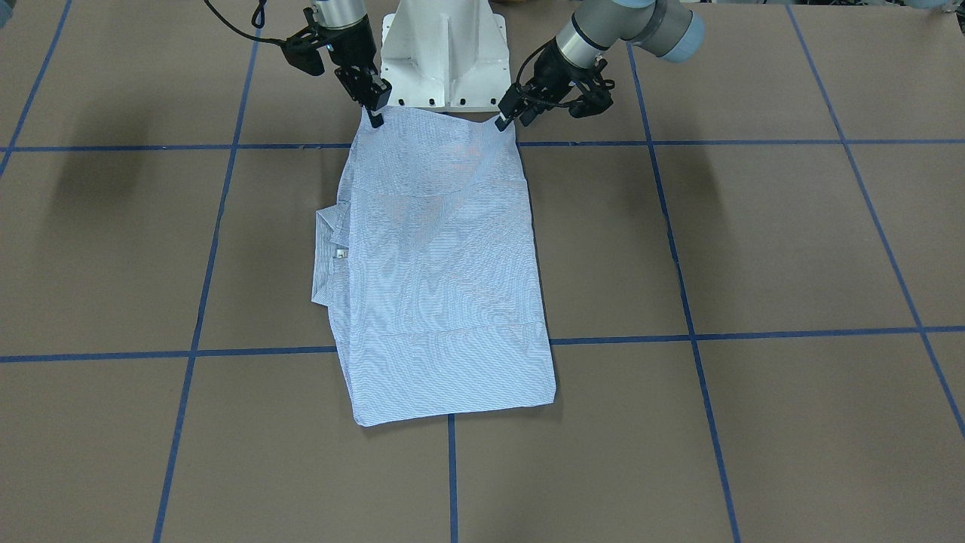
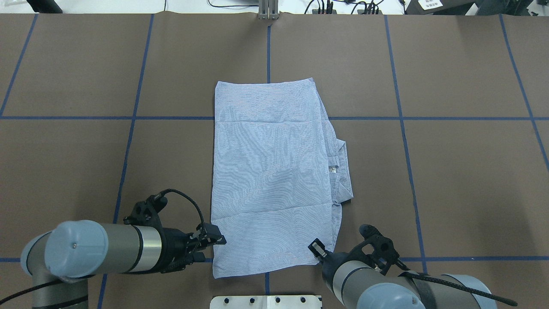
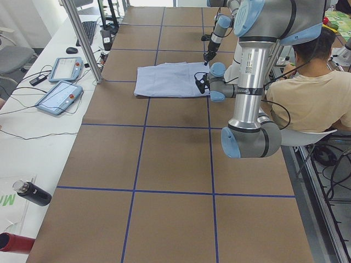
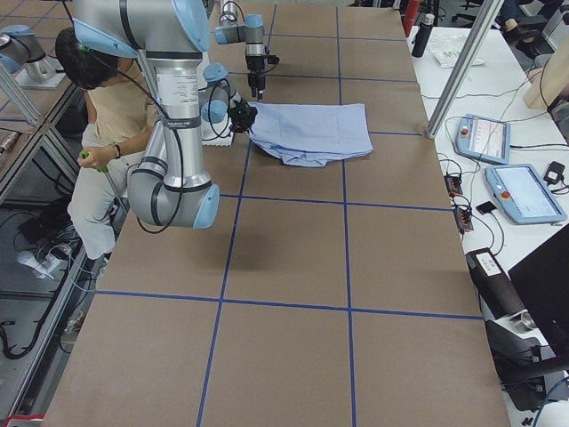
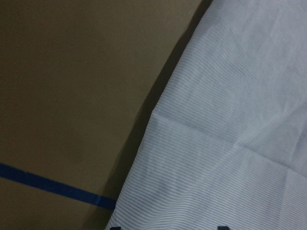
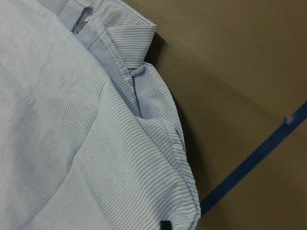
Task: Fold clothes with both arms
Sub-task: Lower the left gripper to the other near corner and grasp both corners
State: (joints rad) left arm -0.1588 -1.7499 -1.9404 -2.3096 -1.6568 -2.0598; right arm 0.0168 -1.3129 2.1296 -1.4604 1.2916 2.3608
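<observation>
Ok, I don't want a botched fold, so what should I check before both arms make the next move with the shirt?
1. Left gripper at a near shirt corner: ok.
2. Right gripper at the other near corner: ok.
3. Both pinching fabric: not ok, left gripper is still open.
4. Side edges flush: not ok, collar sticks out on the robot's right.
5. Far hem flat on the table: ok.
</observation>
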